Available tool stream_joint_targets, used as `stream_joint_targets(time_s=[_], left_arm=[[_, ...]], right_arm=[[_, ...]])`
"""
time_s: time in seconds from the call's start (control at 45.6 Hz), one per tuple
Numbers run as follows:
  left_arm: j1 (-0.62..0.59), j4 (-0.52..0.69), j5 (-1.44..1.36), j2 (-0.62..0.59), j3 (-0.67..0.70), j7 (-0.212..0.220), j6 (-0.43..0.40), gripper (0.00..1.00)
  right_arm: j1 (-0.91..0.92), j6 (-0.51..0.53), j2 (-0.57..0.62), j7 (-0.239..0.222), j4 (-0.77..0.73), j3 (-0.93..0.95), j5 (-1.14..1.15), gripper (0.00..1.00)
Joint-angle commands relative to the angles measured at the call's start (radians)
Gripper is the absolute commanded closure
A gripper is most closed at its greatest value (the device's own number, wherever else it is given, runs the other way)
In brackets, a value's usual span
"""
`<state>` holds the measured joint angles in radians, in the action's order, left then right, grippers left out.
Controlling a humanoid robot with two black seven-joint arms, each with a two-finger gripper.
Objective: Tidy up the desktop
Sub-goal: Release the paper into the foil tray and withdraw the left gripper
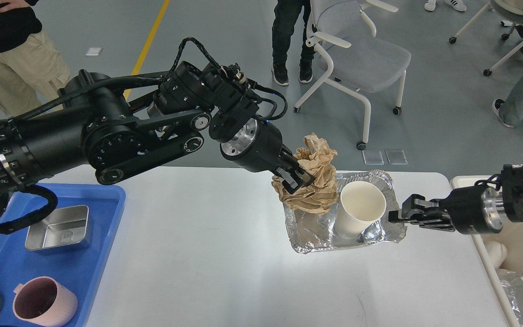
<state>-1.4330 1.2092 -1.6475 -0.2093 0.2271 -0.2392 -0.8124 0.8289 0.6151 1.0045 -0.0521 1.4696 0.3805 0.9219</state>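
Note:
The desktop (207,254) is a wide white tabletop. A crumpled foil tray (307,231) is held up above it at the right, with a white paper cup (359,213) standing in it. My left gripper (295,178) is shut on a ball of crumpled brown paper (318,179) and holds it over the tray's left end, next to the cup. My right gripper (395,217) is shut on the foil tray's right rim.
A blue plastic tray (102,213) at the left holds a steel box (58,228) and a pink mug (44,302). A cream bin (522,245) with foil inside stands past the table's right edge. A grey chair (361,59) and people stand behind the table.

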Motion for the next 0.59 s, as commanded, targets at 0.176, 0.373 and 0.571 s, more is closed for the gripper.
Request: stream_joint_targets(time_s=[0.176, 0.373, 0.571], left_arm=[[-0.001, -0.034, 0.005, 0.044, 0.003, 0.038, 0.007, 0.82], [-0.004, -0.063, 0.014, 0.077, 0.017, 0.069, 0.035, 0.47], [0.002, -0.062, 0.018, 0.073, 0.025, 0.078, 0.05, 0.15]], right_arm=[[0.001, 0.0, -0.004, 0.0, -0.002, 0.0, 0.001, 1.0], [-0.002, 0.0, -0.004, 0.0, -0.002, 0.0, 0.002, 1.0], [-0.002, 0.0, -0.003, 0.0, -0.002, 0.001, 0.002, 1.0]])
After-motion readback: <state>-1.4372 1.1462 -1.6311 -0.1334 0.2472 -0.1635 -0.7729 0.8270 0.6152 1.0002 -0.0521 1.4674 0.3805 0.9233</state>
